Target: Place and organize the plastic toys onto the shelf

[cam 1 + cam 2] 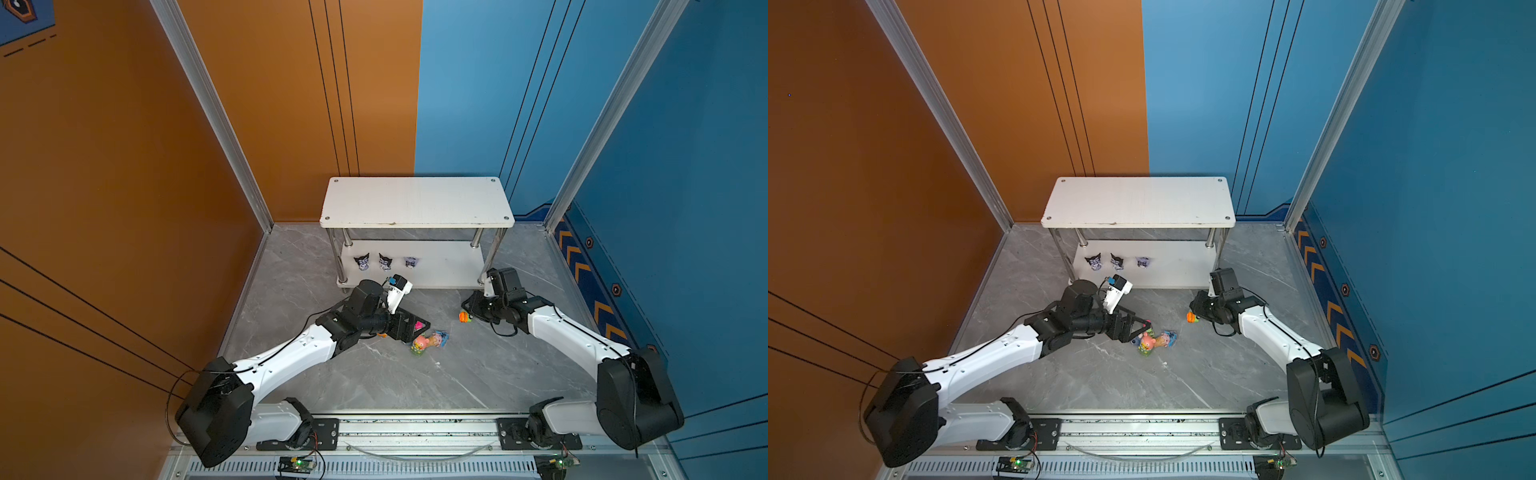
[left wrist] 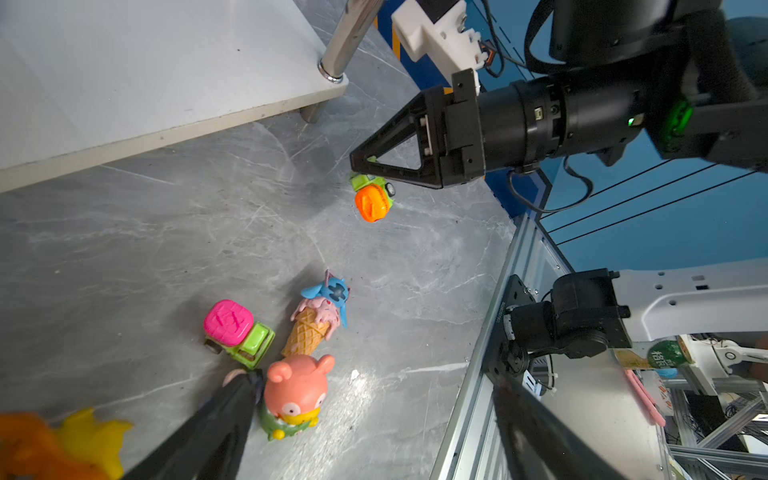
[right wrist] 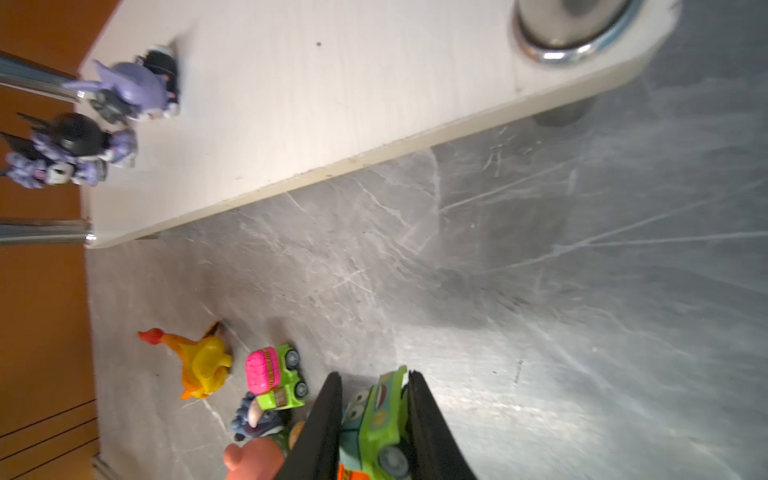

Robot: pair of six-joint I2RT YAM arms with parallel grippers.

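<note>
The shelf (image 1: 415,202) stands at the back, with three black-purple eared heads (image 1: 385,262) in a row on its lower board (image 3: 332,104). My right gripper (image 3: 374,382) is shut on the orange-topped green block (image 2: 372,199), low over the floor in front of the shelf's right end. My left gripper (image 2: 374,415) is open wide by the toy cluster, with the pink bear (image 2: 297,390) upright between its fingers, close to one finger (image 2: 208,432). The pink-topped green block (image 2: 239,332), the blue one on a cone (image 2: 320,316), the orange spiky creature (image 3: 199,361) and the grey-blue donkey (image 3: 257,419) lie around it.
The shelf's top board is bare, and chrome posts (image 1: 334,257) stand at its corners. Orange and blue walls close the grey marble floor (image 1: 374,382) on three sides. An aluminium rail (image 1: 415,428) with both arm bases runs along the front edge.
</note>
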